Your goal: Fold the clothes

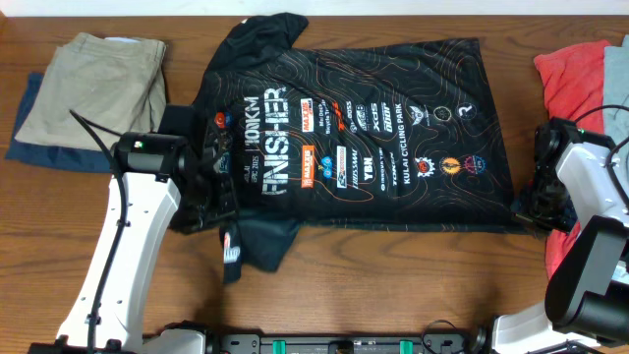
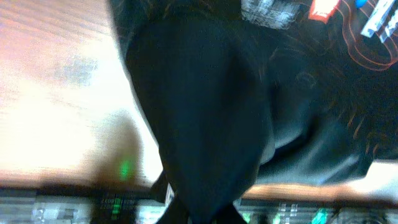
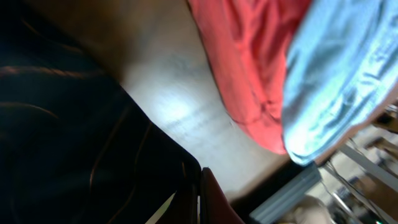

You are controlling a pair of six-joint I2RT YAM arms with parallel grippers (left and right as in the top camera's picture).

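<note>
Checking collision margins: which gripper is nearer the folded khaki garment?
Left. The left gripper is at the sleeve end of the jersey, just right of the khaki garment. The right gripper is at the opposite hem corner.

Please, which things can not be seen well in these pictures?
Left jaws: overhead, the wrist covers them; left wrist view, blurred black jersey covers them.
Right jaws: overhead, wrist covers them; right wrist view, cut by the bottom edge.
Smallest logos, overhead: too small to read.
Light blue garment: cut off by the right edge, overhead.

Left arm (image 1: 118, 251) and right arm (image 1: 601, 251) are white with black joints.
</note>
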